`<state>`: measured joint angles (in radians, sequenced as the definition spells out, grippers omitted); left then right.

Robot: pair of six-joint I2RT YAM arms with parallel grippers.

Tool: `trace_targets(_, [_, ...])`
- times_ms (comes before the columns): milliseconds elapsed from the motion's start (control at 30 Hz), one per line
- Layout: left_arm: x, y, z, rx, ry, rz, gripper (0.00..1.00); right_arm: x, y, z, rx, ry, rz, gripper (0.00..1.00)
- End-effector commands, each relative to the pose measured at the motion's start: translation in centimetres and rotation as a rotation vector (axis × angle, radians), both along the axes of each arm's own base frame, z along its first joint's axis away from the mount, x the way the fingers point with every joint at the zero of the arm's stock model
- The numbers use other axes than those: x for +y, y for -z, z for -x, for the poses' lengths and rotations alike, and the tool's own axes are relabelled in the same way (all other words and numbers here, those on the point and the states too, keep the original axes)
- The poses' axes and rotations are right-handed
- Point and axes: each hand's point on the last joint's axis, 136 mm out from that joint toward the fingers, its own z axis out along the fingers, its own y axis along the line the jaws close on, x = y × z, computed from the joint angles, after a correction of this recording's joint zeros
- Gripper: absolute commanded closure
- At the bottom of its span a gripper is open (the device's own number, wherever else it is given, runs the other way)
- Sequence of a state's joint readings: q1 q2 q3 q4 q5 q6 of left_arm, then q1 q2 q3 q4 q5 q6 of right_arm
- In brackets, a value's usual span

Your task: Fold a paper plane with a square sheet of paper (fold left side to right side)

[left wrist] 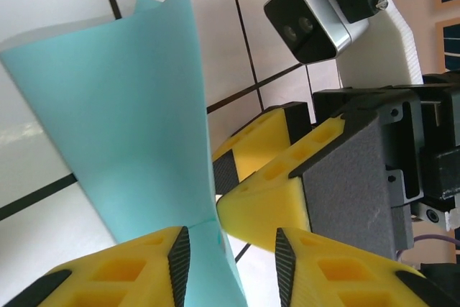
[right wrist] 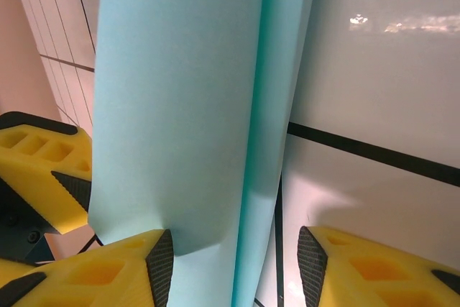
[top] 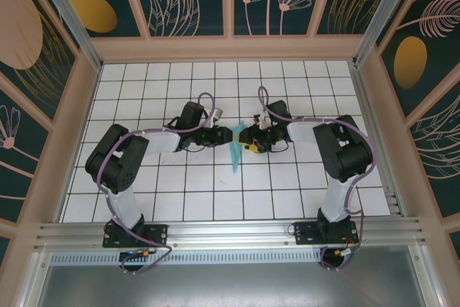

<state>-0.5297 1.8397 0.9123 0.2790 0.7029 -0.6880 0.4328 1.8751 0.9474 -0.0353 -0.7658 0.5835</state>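
Observation:
The sheet of paper (top: 236,150) is turquoise and folded into a narrow, pointed, dart-like strip at the middle of the table. Both grippers meet at its far end. My left gripper (top: 227,136) comes in from the left and my right gripper (top: 251,141) from the right. In the left wrist view the paper (left wrist: 122,106) rises between the spread jaws of the left gripper (left wrist: 231,269), resting only against the left pad (left wrist: 180,264). In the right wrist view the paper (right wrist: 180,106), with a lengthwise crease, leans on the left pad (right wrist: 159,267) of the right gripper (right wrist: 235,267); a gap separates it from the other pad.
The white gridded table (top: 180,192) is boxed in by pink-framed walls (top: 230,48), with a metal rail (top: 230,235) along the near edge. The right arm's yellow fingers (left wrist: 287,177) and wrist camera (left wrist: 309,23) sit very close to my left fingers.

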Motion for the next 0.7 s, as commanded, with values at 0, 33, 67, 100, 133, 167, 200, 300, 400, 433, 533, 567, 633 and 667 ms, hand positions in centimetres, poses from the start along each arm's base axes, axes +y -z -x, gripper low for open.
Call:
trace_targets(0, [-1.4, -0.7, -0.1, -0.010, 0.036, 0.038, 0.65, -0.9, 4.2, 0.7, 0.041, 0.017, 0.127, 0.48])
trace_targets(33, [-1.4, -0.5, -0.1, -0.008, 0.037, 0.034, 0.68, -1.0, 4.2, 0.7, 0.041, 0.018, 0.128, 0.48])
trace_targets(67, [-1.4, -0.2, -0.2, -0.005, 0.032, 0.027, 0.72, -1.0, 4.1, 0.6, 0.040, 0.018, 0.128, 0.48])
trace_targets(100, [-1.3, 0.0, -0.3, -0.007, 0.026, 0.014, 0.76, -0.9, 4.2, 0.7, 0.041, 0.017, 0.128, 0.48])
trace_targets(133, [-1.1, 0.3, -0.4, -0.009, 0.017, -0.004, 0.79, -1.0, 4.1, 0.7, 0.040, 0.018, 0.128, 0.48])
trace_targets(167, [-0.9, 0.7, -0.6, -0.014, 0.007, -0.024, 0.82, -0.9, 4.1, 0.7, 0.037, 0.017, 0.126, 0.48])
trace_targets(200, [-0.7, 0.9, -0.8, -0.016, -0.004, -0.043, 0.85, -0.9, 3.9, 0.6, 0.029, 0.016, 0.123, 0.48])
trace_targets(300, [-0.2, 1.9, -1.0, -0.017, -0.017, -0.087, 0.89, -1.0, 3.5, 0.5, 0.012, 0.012, 0.125, 0.47])
trace_targets(400, [0.0, 2.9, -1.0, -0.005, -0.020, -0.105, 0.90, -1.0, 3.1, 0.5, -0.006, 0.007, 0.125, 0.47])
trace_targets(433, [0.0, 3.2, -1.0, -0.003, -0.019, -0.110, 0.90, -1.0, 2.9, 0.4, -0.011, 0.006, 0.125, 0.47])
trace_targets(533, [0.0, 3.7, -1.0, -0.003, -0.012, -0.113, 0.90, -1.1, 2.6, 0.4, -0.023, 0.004, 0.121, 0.46])
trace_targets(567, [0.0, 3.9, -0.9, -0.002, -0.008, -0.115, 0.90, -1.1, 2.5, 0.4, -0.026, 0.005, 0.121, 0.46])
trace_targets(633, [0.0, 4.3, -0.9, 0.000, -0.003, -0.121, 0.90, -1.2, 2.3, 0.3, -0.031, 0.004, 0.121, 0.45])
trace_targets(667, [-0.4, 3.5, -1.6, -0.022, -0.001, -0.108, 0.90, -1.4, 2.2, 0.3, -0.033, 0.007, 0.125, 0.44])
